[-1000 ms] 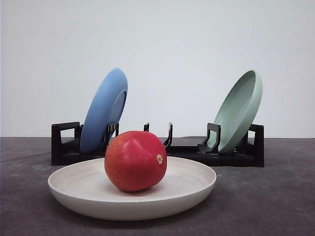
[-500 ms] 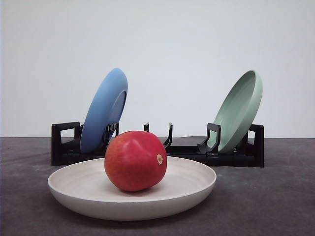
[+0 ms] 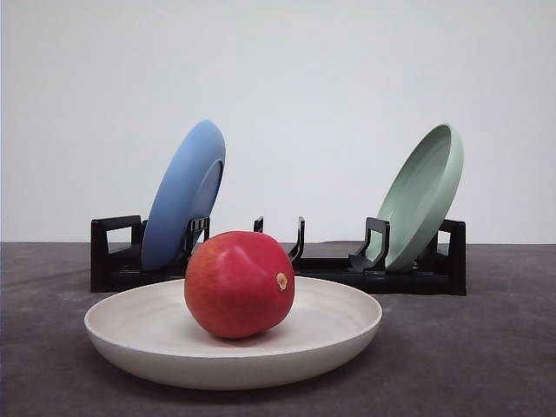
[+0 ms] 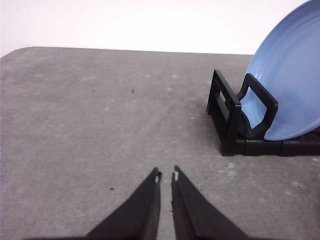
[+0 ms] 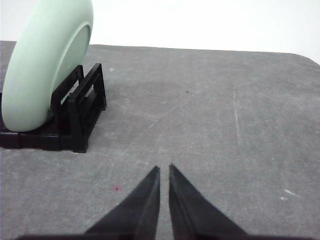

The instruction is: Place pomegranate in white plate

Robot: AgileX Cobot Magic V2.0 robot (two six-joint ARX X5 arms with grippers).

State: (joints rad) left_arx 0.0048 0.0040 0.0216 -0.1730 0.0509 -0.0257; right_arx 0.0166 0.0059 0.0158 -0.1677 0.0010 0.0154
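The red pomegranate (image 3: 239, 284) rests in the middle of the white plate (image 3: 130, 334), which lies flat on the grey table in the front view, its tan nub facing right. My left gripper (image 4: 165, 176) hovers over bare table near the rack's blue-plate end, its black fingers shut with nothing between them. My right gripper (image 5: 164, 169) is also shut and empty, above bare table beside the rack's green-plate end.
Behind the white plate stands a black dish rack (image 3: 287, 265). A blue plate (image 3: 184, 195) leans in its left end and a pale green plate (image 3: 424, 195) in its right end. The same blue plate (image 4: 292, 82) and green plate (image 5: 45, 62) show near the wrists.
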